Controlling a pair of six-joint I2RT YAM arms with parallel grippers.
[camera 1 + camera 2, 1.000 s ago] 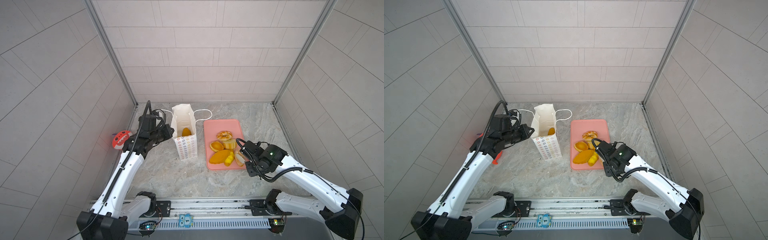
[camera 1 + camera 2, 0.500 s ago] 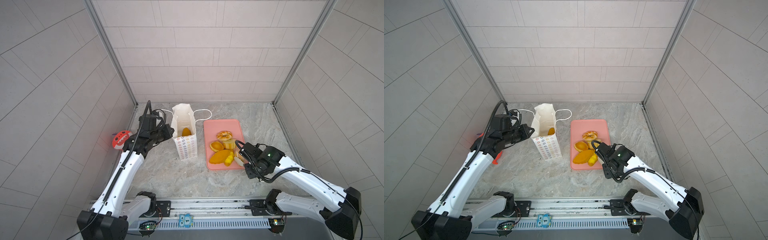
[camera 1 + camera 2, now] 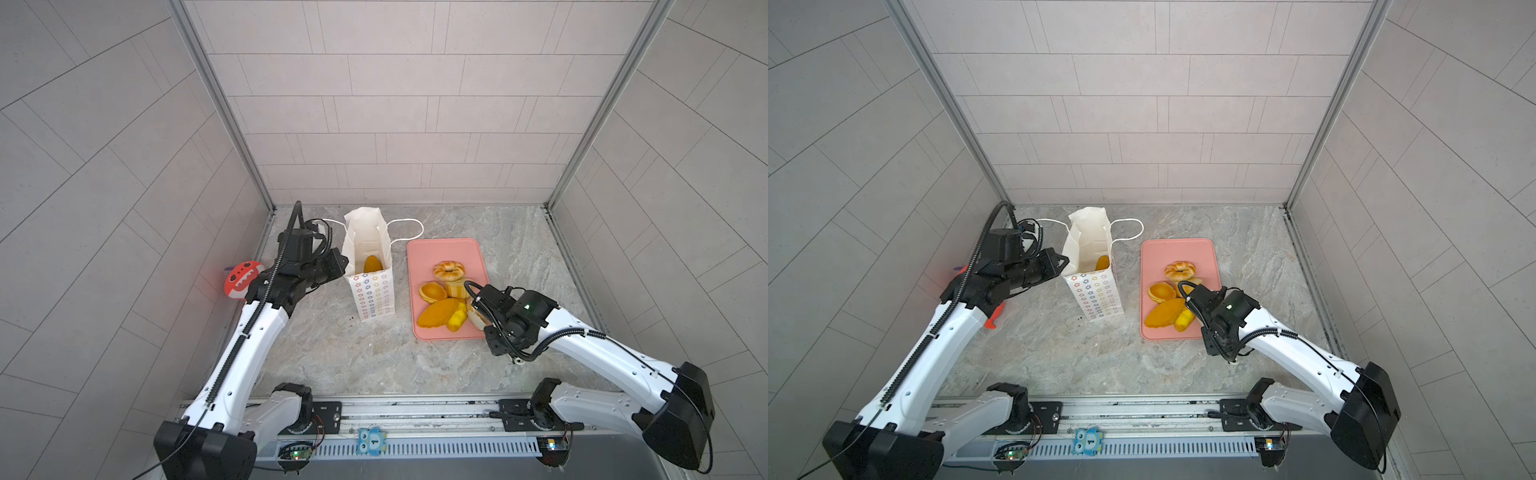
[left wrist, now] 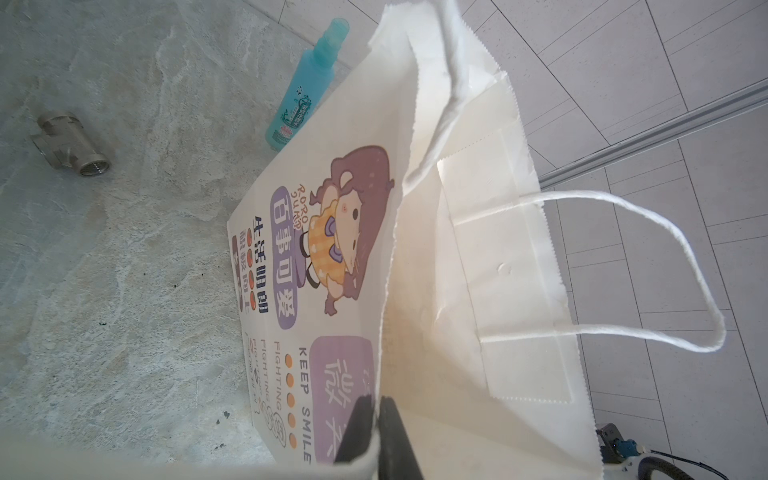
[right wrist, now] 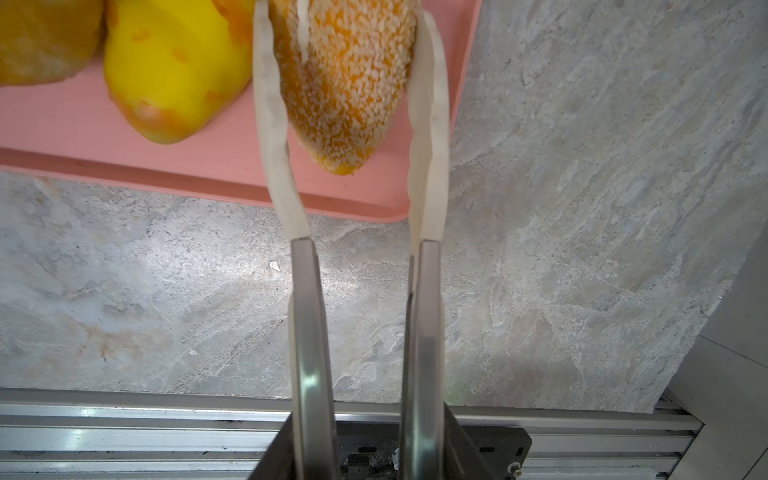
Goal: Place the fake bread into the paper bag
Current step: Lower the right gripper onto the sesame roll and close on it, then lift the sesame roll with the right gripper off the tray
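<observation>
Left of centre in a top view, the left pincer (image 3: pixel 343 266) pinches the rim of the tall white printed paper bag (image 3: pixel 374 293), propping it open. At the lower right of the flat pink tray (image 3: pixel 440 251), the right pincer (image 5: pixel 344 16) clamps the seeded orange toy bun (image 5: pixel 345 83); it is best lifted straight up before swinging bagward.

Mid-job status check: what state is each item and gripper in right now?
paper bag, upright, mouth open, one pastry inside.
left gripper, shut on the bag's rim.
right gripper, shut on the seeded bun.
seeded bun, gripped at the pink tray's corner.
twisted ring, lying on the tray.
</observation>
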